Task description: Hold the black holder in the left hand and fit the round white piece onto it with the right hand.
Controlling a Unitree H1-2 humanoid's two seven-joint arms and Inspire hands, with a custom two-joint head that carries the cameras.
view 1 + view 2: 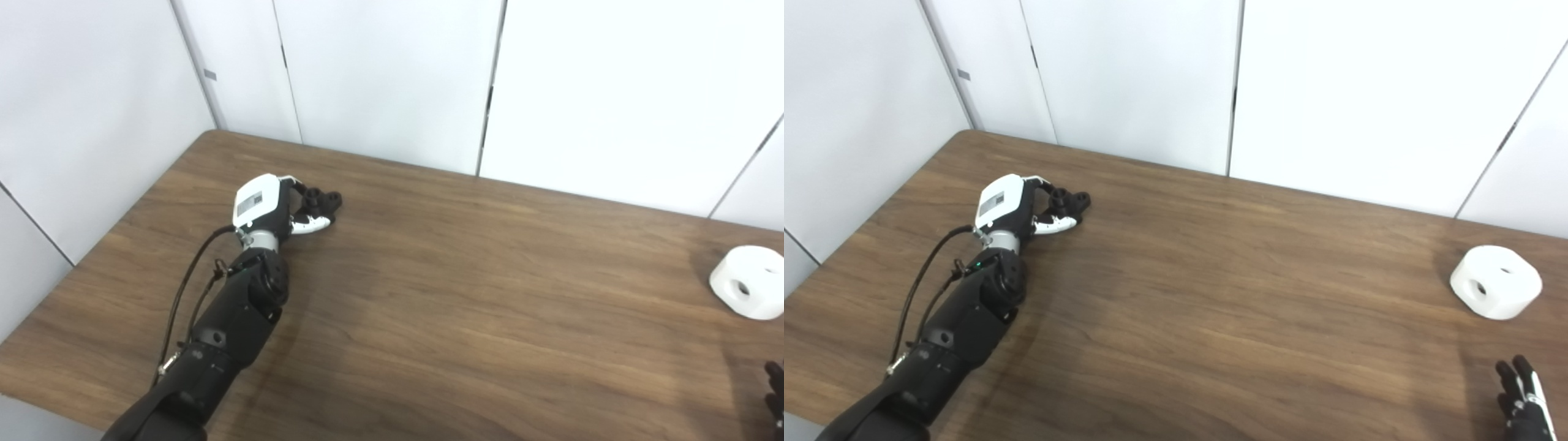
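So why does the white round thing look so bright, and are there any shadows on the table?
In the right eye view the round white piece is so brightly lit its top nearly washes out, with a soft shadow on the table to its left. In the left eye view a faint shadow lies right of the left hand and arm, and the black holder is too dark for detail.
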